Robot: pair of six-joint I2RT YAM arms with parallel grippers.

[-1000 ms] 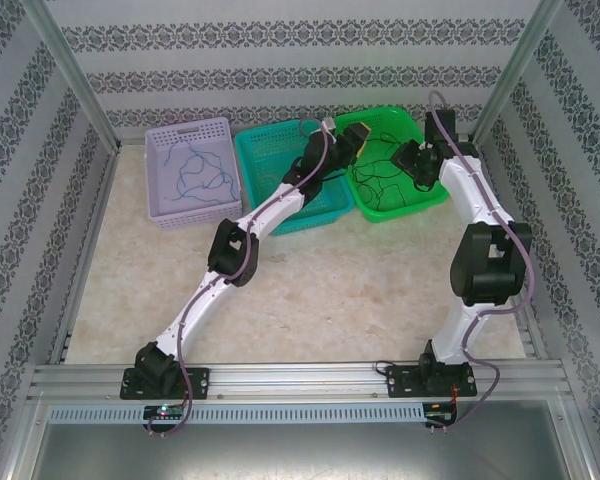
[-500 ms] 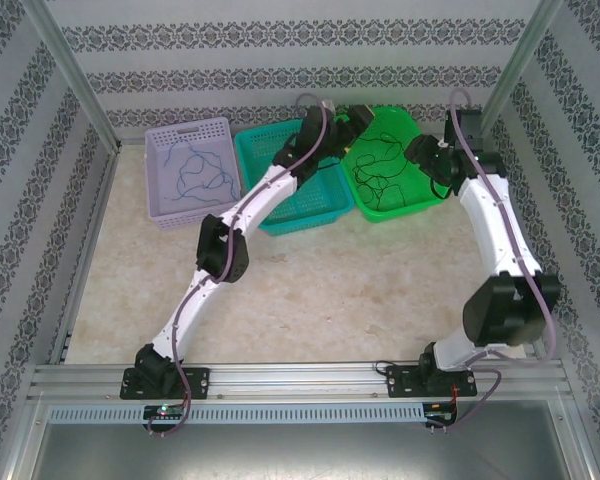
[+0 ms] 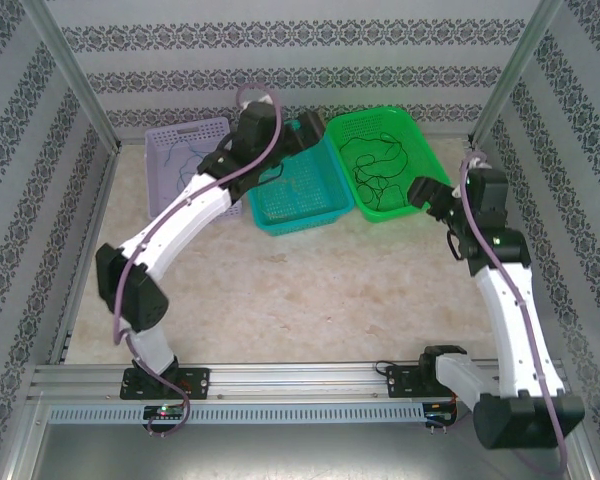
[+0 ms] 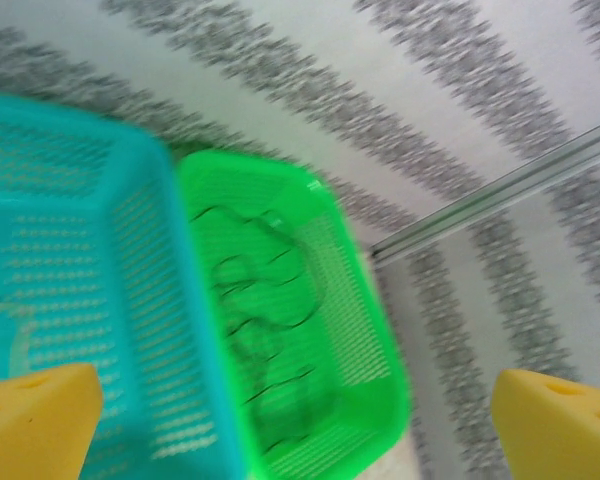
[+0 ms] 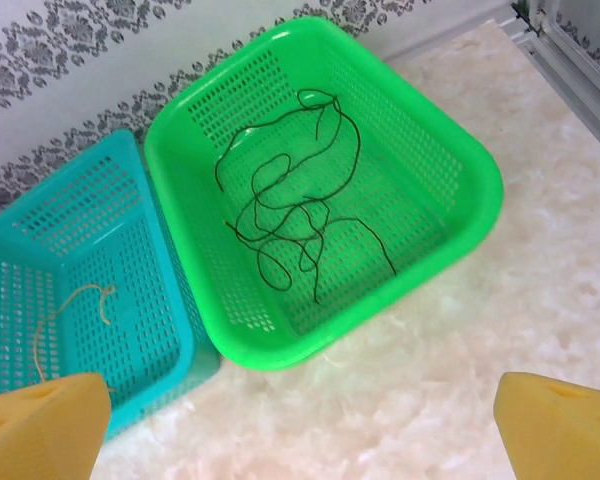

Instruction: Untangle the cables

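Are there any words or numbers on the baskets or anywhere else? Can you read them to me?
None: there is nothing here to read.
The green basket, the teal basket and the purple basket are plain plastic with no labels.
The wallpaper has only a flowery pattern, no letters.

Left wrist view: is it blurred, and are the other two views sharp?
Left wrist view: motion-smeared, green basket and black cable soft, wallpaper streaked. Right wrist view: sharp, evenly lit. Top external view: sharp, soft light, no glare.
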